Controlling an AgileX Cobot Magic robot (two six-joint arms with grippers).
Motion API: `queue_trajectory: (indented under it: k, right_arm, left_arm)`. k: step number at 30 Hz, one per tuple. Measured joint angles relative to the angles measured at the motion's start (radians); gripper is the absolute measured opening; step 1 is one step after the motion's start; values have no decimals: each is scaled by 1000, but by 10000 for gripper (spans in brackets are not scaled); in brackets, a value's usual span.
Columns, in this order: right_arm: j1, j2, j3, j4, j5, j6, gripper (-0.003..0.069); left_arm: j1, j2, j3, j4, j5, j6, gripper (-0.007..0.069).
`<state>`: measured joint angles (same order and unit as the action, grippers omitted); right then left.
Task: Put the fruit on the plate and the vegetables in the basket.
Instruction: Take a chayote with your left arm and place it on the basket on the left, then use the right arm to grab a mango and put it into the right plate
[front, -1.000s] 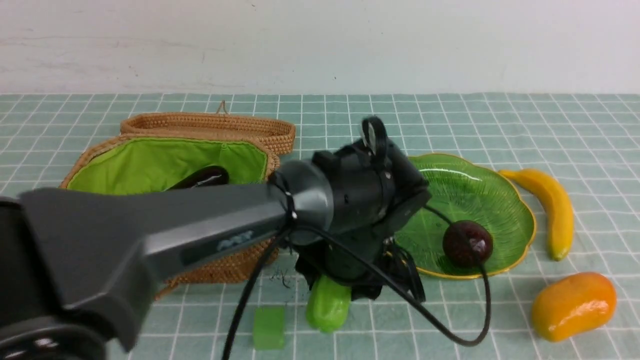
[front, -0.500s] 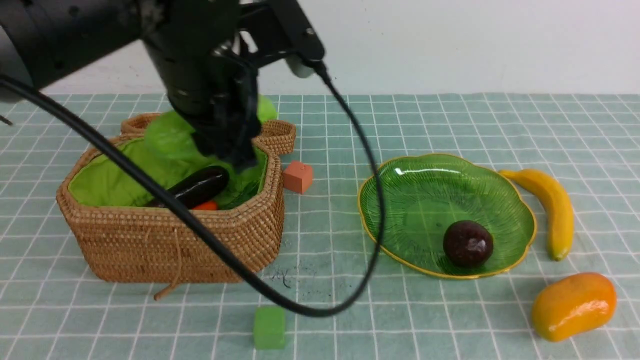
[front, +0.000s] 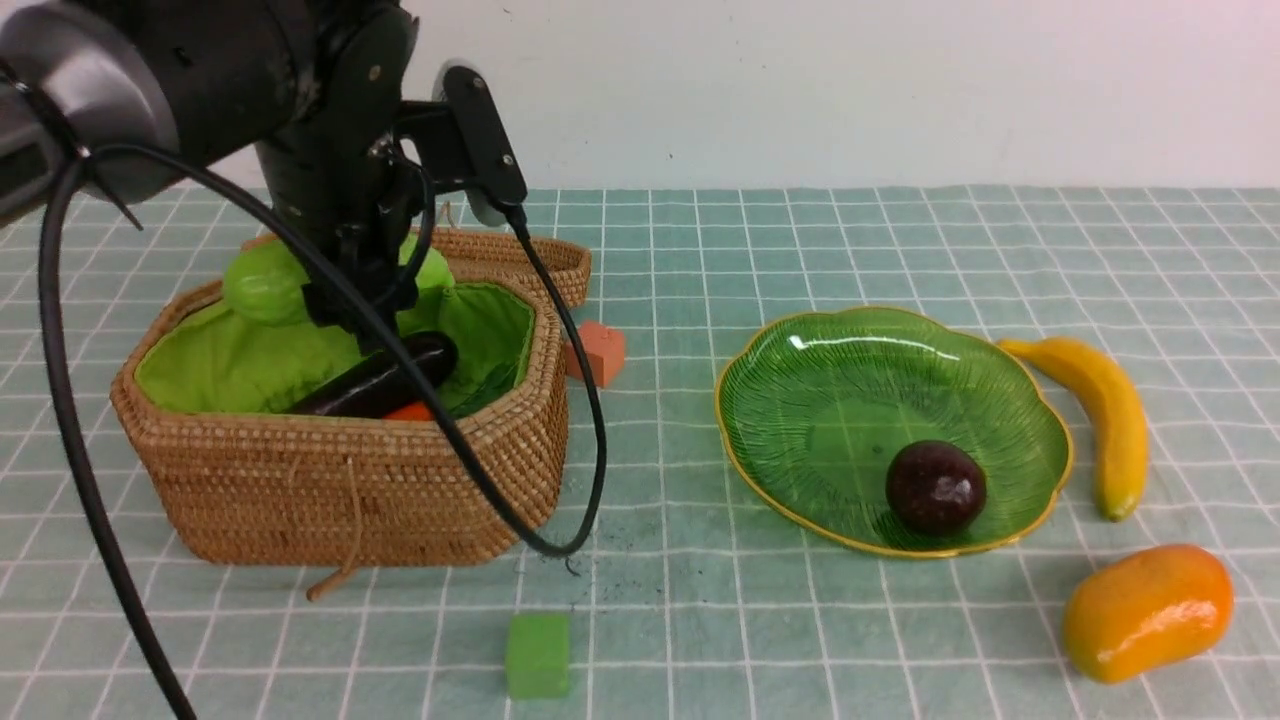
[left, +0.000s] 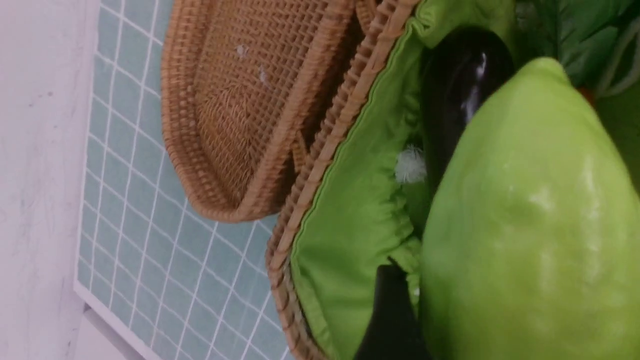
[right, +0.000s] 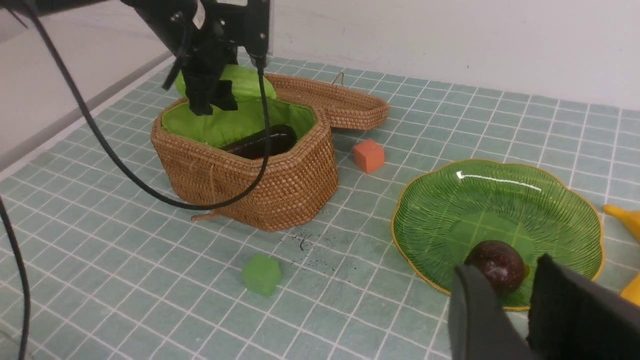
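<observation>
Basket (front: 350, 490) holds eggplant (front: 385, 378) and carrot (front: 410, 411), plate (front: 880, 380) holds mangosteen (front: 935, 487); left end effector (front: 345, 310) grips gourd (front: 262, 285) above basket.

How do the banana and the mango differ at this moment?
The banana is long, curved and yellow; the mango is plump, oval and glossy orange. The banana lies close beside the plate's rim; the mango sits nearer the camera, apart from it. Both are off the plate.

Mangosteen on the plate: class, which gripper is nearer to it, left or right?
Right. The right gripper is part open, high up on the plate's side of the table; the left gripper is over the basket, holding the green gourd.
</observation>
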<state>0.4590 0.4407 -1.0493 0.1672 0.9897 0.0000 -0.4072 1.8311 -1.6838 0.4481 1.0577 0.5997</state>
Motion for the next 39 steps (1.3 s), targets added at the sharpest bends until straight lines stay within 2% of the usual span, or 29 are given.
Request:
queue_trajectory:
  k: [2,6,7,10,11,12,13,15,16,17,18,21,22,27,30,31,33,34,36,39]
  right_arm:
    - [0,16,0,17,1,0,181]
    - [0,35,0,27,1,0,182]
    - [0,41,0,27,0,0,182]
    - [0,73,0,28,1,0,182]
    - [0,80,0,28,1,0,182]
    - [0,112,0,28,9,0,182]
    - [0,123,0,28,13,0,182]
    - [0,210,0,26,26,0,183]
    - [0,218,0,26,26,0,183]
    - [0,269,1,16,27,0,185]
    - [0,305,1,5,27,0,188]
    - [0,414,3,-50,32,11,193]
    - [0,421,4,-55,32,14,193]
    - [-23,604,6,-226,49,129,200]
    - [-107,697,6,-263,55,165,202]
    - [-186,746,6,-250,52,168,202]
    - [-284,792,6,-205,45,169,203]
    - [-295,797,6,-199,43,169,203]
    - [-419,852,7,-112,31,175,211]
    - [-500,912,8,-25,8,180,251]
  left_arm:
    - [0,8,0,0,0,0,584]
    - [0,-1,1,0,28,-39,617]
    - [0,-10,1,-3,35,-69,613]
    - [-4,-73,2,-41,36,-237,520]
    - [-5,-84,2,-46,36,-265,510]
    - [-26,-142,2,-55,35,-370,398]
    - [-30,-150,2,-55,35,-370,381]
    - [-104,-274,2,-69,40,-535,112]
    - [-104,-274,2,-69,40,-546,112]
    - [-152,-342,2,-82,45,-623,14]
    - [-180,-390,3,-94,49,-674,-13]
    - [-240,-543,64,-116,52,-806,-13]
    - [-243,-553,72,-116,51,-813,-13]
    - [-342,-880,459,-149,-55,-928,-13]
    - [-381,-1044,672,-195,-154,-950,-13]
    - [-404,-1143,817,-222,-240,-954,-13]
    - [-418,-1249,926,-249,-314,-957,-13]
    - [-420,-1261,951,-252,-332,-958,-13]
    - [-427,-1390,1074,-285,-420,-959,-13]
    - [-427,-1493,1173,-306,-485,-959,-13]
